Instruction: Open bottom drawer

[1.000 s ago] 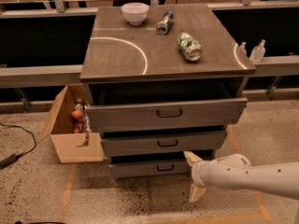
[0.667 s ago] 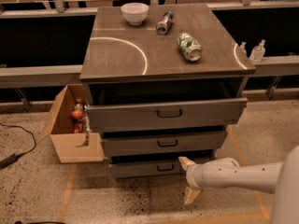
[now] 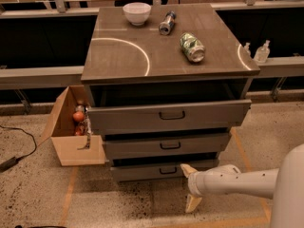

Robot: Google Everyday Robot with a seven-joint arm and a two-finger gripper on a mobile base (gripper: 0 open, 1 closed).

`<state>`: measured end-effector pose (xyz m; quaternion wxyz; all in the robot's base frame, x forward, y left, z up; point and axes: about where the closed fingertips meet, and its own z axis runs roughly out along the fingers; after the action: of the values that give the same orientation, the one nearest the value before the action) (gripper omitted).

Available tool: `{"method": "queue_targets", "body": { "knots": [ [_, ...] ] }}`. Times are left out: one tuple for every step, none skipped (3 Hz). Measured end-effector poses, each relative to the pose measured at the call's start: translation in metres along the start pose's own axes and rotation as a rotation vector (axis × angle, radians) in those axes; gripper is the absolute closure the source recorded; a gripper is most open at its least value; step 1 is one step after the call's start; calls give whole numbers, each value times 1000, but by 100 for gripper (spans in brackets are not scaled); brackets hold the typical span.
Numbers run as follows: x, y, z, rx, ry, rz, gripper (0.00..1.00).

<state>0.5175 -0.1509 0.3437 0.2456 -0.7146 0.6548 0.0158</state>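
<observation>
as its fingers (image 3: 192, 204) gape wide, the tool (image 3: 189, 186) hangs just beside the bottom drawer (image 3: 140, 173)

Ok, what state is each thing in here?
Grey top drawer with dark handle: pulled partly out.
Grey middle drawer: out a little.
Grey bottom drawer: furthest in, handle not gripped.
White two-finger gripper: open, just right of that handle.
Green metal can: on its side.
Dark slim can: on its side.
White round bowl: upright.
Brown cardboard box: open-topped.
</observation>
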Motion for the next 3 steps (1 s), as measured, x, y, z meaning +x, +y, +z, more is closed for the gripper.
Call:
{"method": "queue_targets", "body": {
  "knots": [
    [3,4,13,-4,-26,15,0],
    [24,8,43,-10,-53,45,0],
    [42,0,75,-13,-73,56,0]
  ]
}}
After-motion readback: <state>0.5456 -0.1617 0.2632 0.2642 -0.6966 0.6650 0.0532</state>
